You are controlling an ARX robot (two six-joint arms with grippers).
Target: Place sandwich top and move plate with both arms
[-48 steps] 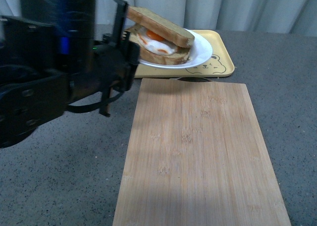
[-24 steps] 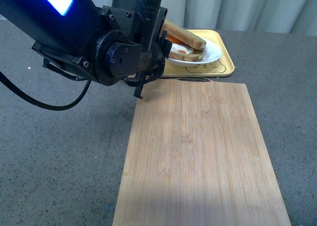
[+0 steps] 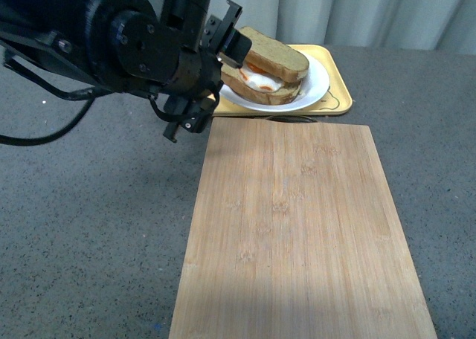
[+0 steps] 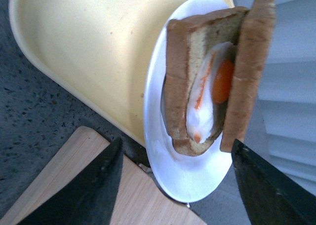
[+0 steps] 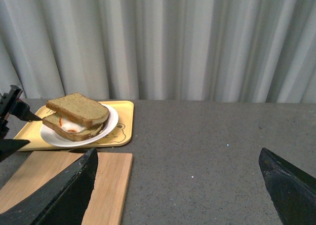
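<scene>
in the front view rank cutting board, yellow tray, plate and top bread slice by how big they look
1. cutting board, though it is nearest the camera
2. yellow tray, partly hidden
3. plate
4. top bread slice

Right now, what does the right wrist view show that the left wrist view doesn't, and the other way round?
Only the right wrist view shows the grey curtain behind the table as a whole, a wide stretch of bare grey tabletop, and the left gripper open beside the plate.

Only the left wrist view shows the fried egg close up, orange yolk between the slices.

Both show the sandwich top lying on the egg slice, the white plate on the yellow tray, and a corner of the wooden board.
</scene>
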